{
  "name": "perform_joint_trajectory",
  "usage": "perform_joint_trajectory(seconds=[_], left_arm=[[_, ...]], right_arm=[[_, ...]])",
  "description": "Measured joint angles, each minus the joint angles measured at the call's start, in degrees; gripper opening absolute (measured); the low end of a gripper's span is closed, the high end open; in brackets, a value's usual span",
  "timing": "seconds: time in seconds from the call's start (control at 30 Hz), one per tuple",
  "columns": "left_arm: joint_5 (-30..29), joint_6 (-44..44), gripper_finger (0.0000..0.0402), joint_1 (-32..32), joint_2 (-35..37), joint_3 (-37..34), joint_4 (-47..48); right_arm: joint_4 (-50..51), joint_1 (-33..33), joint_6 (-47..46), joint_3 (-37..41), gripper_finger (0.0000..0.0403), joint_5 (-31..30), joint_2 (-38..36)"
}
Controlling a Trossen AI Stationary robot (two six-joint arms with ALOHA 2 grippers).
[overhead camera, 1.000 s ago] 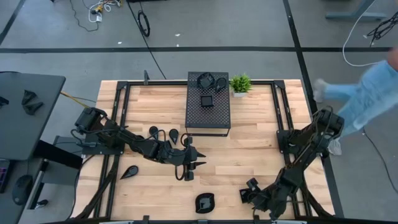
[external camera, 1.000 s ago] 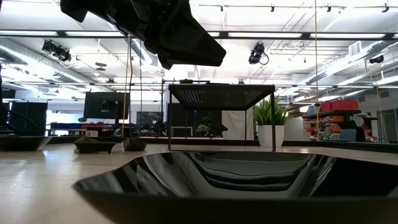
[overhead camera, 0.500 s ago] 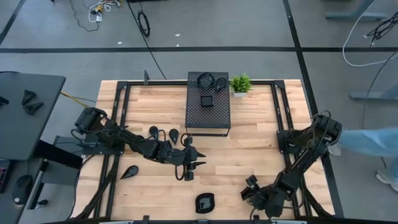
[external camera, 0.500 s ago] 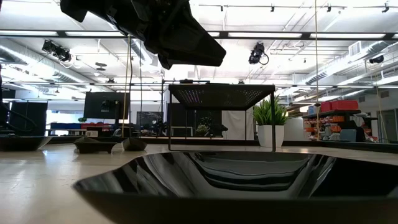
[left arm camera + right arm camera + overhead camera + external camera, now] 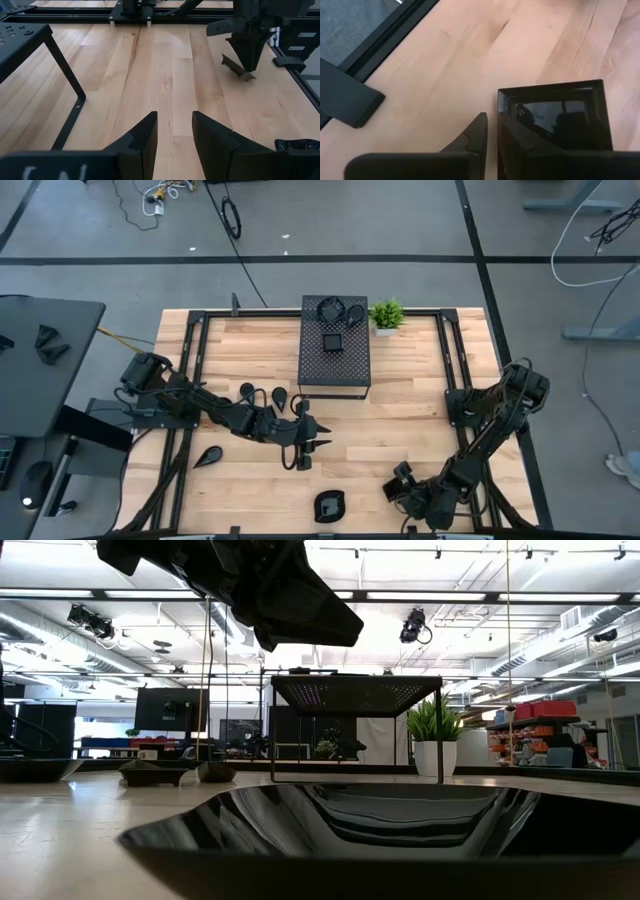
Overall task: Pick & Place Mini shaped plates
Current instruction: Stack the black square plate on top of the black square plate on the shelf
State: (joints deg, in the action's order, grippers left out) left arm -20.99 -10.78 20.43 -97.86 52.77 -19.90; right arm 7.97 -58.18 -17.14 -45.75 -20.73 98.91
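The left gripper (image 5: pixel 174 137) hovers over the bare wooden table (image 5: pixel 150 70), its two dark fingers (image 5: pixel 142 140) parted. Farther off, the right gripper (image 5: pixel 247 62) pinches a small black plate (image 5: pixel 235 66), tilted, its edge at the tabletop. A black box leg (image 5: pixel 62 65) stands beside.

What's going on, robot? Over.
Left gripper open, empty, above table. Right gripper pinching square plate by its rim. Nothing in the way.
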Motion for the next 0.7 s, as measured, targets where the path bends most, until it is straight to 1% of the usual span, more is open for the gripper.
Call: perform_joint_trajectory(seconds=[0.2, 0.7], left_arm=[[0.00, 0.02, 0.0126, 0.00, 0.00, 0.00, 0.02], [0.00, 0.02, 0.0126, 0.00, 0.00, 0.00, 0.01]], right_arm=[[0.78, 0.81, 0.21, -0.01, 0.0048, -0.33, 0.00], [0.48, 1.49, 5.36, -0.01, 0.0048, -0.89, 0.00]])
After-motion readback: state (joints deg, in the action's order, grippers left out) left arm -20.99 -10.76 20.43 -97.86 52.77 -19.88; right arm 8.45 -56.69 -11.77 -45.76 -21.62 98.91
